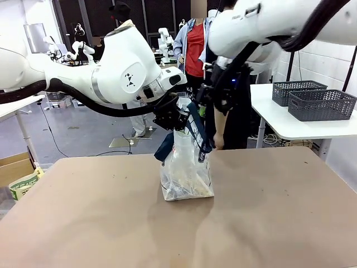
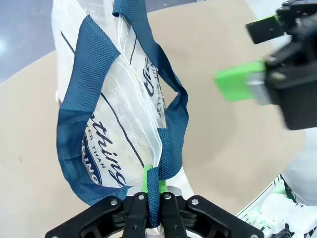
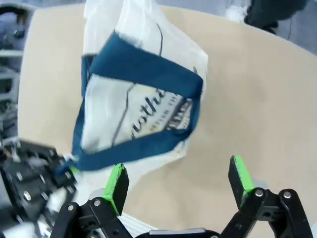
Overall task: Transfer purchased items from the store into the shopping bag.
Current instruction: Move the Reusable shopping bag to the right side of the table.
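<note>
Shopping bag (image 1: 187, 170) stands mid-table. L gripper (image 2: 153, 184) clamped on its navy handle (image 2: 171, 144) at bag's 12 o'clock. R gripper (image 3: 178, 181) jaws wide, empty, just right of bag's top.

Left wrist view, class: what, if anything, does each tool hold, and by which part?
The left tool is shut on a navy strap handle of the shopping bag. The right tool stands open, holding nothing.
</note>
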You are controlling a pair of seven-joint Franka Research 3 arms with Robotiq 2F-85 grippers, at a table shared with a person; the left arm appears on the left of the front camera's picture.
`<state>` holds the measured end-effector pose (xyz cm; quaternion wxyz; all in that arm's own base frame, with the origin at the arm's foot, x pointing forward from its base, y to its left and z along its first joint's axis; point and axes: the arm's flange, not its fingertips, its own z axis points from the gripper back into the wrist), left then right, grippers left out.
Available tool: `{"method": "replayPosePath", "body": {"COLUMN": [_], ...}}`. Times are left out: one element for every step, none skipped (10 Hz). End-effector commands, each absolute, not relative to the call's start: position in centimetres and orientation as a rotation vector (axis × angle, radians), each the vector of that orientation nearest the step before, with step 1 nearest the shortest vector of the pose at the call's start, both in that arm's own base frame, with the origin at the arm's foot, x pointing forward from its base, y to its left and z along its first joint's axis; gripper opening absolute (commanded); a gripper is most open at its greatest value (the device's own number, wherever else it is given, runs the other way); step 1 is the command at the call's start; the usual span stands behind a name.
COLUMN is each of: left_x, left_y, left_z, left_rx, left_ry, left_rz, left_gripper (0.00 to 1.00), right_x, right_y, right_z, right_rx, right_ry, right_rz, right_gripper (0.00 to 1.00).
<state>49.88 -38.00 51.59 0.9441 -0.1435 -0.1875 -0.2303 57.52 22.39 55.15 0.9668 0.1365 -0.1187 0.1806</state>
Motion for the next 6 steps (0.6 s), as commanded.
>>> {"method": "replayPosePath", "body": {"left_x": [49.9, 49.9, 49.9, 49.9, 49.9, 49.9], "left_y": [-37.9, -37.9, -37.9, -37.9, -37.9, -37.9], "left_z": [51.7, 51.7, 51.7, 51.7, 51.7, 51.7], "left_rx": [-0.291, -0.291, -0.291, -0.291, -0.291, -0.291], "left_ry": [-0.384, -0.384, -0.384, -0.384, -0.384, -0.384], "left_rz": [-0.470, -0.470, -0.470, -0.470, -0.470, -0.470], "left_gripper": [0.00, 0.00, 0.00, 0.00, 0.00, 0.00], "right_x": [55.3, 54.6, 53.8, 53.3, 53.0, 52.9], "right_y": [18.0, 17.0, 16.1, 15.2, 14.4, 13.5], "right_z": [54.4, 54.7, 54.9, 55.0, 55.3, 55.5], "right_rx": [0.341, 0.355, 0.330, 0.322, 0.337, 0.366], "right_ry": [-0.274, -0.288, -0.312, -0.372, -0.413, -0.466], "right_rz": [0.569, 0.665, 0.778, 0.909, 0.946, 0.974], "right_gripper": [1.00, 1.00, 1.00, 1.00, 1.00, 1.00]}}
